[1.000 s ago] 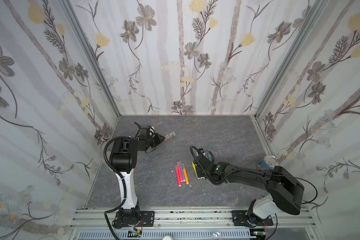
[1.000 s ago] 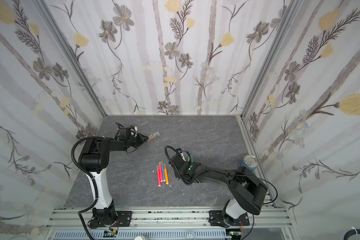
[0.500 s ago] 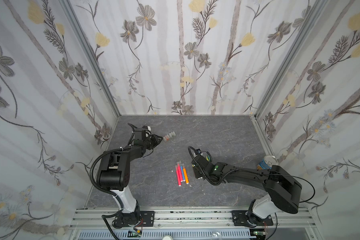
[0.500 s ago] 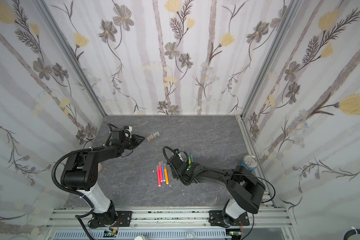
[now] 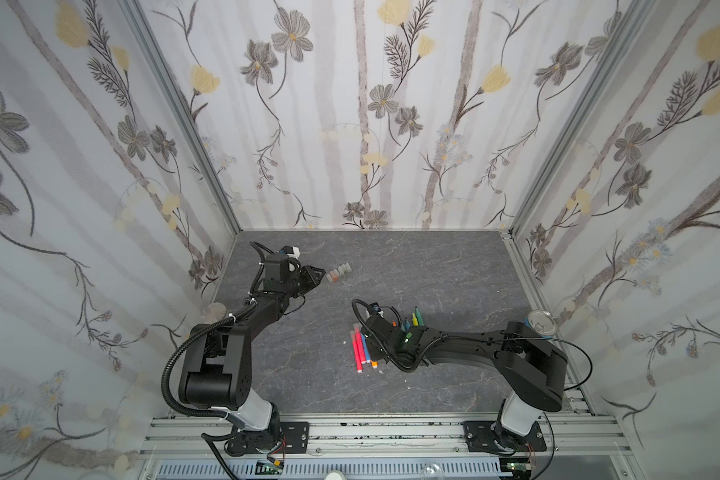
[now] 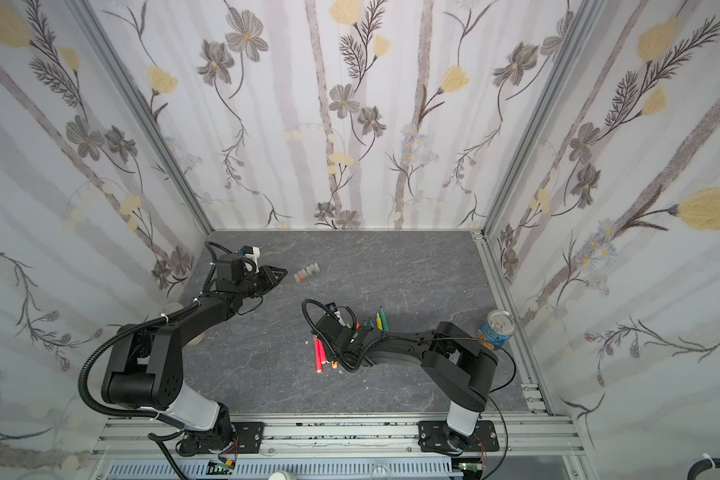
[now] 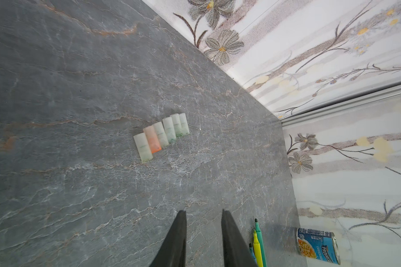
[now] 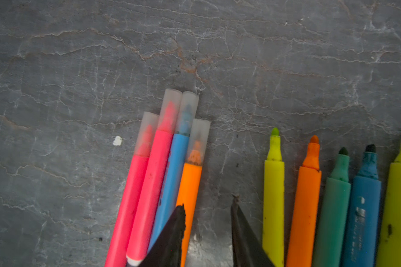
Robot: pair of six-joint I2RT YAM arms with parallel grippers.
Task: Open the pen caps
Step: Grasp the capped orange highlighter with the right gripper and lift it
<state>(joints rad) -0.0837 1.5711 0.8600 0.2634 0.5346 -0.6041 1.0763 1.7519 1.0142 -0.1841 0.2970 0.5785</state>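
Pen caps [image 5: 340,272], small frosted translucent plastic tubes, lie in both top views as a short row left of centre toward the back of the grey stone-patterned tabletop [image 5: 433,266]. They are just beyond the left gripper [image 5: 317,275], while the bright felt-tip pens [image 5: 357,351] lie mid-table beneath the black right arm [image 5: 466,347]. In the left wrist view six loose caps [image 7: 161,136] sit side by side, and the left gripper's tapered black fingers [image 7: 177,238] stand apart with nothing between them. In the right wrist view four caps [image 8: 170,108] sit on red, pink, blue and orange pens. The right gripper [image 8: 207,205] is spread and empty, one finger over the orange barrel. Each cap looks light, smooth and likely slippery, so I would pinch it across its middle while the stiff barrel is held.
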